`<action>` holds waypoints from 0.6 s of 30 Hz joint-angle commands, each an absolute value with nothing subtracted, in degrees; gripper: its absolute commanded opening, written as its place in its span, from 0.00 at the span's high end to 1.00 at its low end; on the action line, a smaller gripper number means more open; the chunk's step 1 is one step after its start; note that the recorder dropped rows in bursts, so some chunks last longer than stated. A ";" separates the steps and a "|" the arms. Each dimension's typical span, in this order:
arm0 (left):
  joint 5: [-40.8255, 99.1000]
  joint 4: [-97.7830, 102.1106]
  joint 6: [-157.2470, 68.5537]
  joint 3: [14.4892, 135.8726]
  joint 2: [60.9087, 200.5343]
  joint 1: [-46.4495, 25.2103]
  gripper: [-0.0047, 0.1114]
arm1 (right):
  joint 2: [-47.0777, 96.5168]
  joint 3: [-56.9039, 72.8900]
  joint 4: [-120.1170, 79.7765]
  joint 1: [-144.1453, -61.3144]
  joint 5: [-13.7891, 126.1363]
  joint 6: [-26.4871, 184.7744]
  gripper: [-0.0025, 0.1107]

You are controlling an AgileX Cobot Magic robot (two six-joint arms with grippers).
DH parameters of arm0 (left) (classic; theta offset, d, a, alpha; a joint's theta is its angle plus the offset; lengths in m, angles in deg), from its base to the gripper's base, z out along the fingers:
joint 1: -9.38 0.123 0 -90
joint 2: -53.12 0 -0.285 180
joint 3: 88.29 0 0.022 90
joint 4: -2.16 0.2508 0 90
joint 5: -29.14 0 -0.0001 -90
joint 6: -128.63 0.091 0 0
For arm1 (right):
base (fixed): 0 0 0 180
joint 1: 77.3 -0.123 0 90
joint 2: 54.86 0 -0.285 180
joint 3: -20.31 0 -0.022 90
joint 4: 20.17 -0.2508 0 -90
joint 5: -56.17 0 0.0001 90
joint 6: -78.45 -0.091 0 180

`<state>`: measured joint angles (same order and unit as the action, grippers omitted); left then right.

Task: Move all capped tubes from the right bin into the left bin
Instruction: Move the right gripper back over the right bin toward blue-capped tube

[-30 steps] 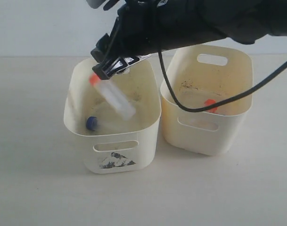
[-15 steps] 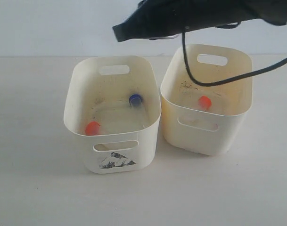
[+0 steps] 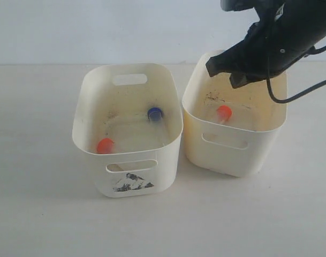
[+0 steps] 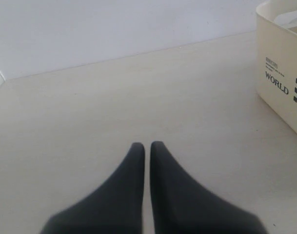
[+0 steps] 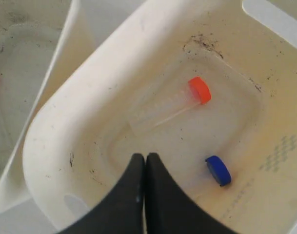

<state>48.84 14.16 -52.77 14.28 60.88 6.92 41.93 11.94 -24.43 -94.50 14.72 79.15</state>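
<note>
Two to go in the right bin (image 3: 243, 160): an orange-capped tube (image 5: 170, 108) lying flat mid-floor, a blue-capped tube (image 5: 218, 170) near it. The left bin (image 3: 98, 155) holds two, orange cap (image 3: 105, 145) and blue cap (image 3: 154, 113), so I reckon halfway. My right claw (image 5: 145, 158) hangs above the right bin, pressed together, empty. My left claw (image 4: 147, 146) is closed over the table. Only my cable (image 3: 302, 95) dangles across the rim.

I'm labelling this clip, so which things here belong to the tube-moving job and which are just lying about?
Job: left bin; right bin; orange-capped tube and blue-capped tube inside it; delivered orange tube and delivered blue tube in the left bin; right gripper.
Lying about: table; black cable; left gripper, idle.
</note>
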 commanded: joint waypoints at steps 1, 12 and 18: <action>48.66 13.95 -53.35 14.49 60.91 6.84 0.92 | 41.55 11.75 -21.20 -94.29 15.01 72.99 0.98; 48.66 13.95 -53.35 14.49 60.91 6.84 0.92 | 48.56 11.75 -19.24 -94.40 11.29 57.57 0.98; 48.66 13.95 -53.35 14.49 60.91 6.84 0.92 | 50.70 11.75 -18.32 -94.40 5.45 57.57 0.98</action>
<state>48.84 14.16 -52.77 14.28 60.88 6.92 50.47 11.94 -19.39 -94.50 8.56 57.88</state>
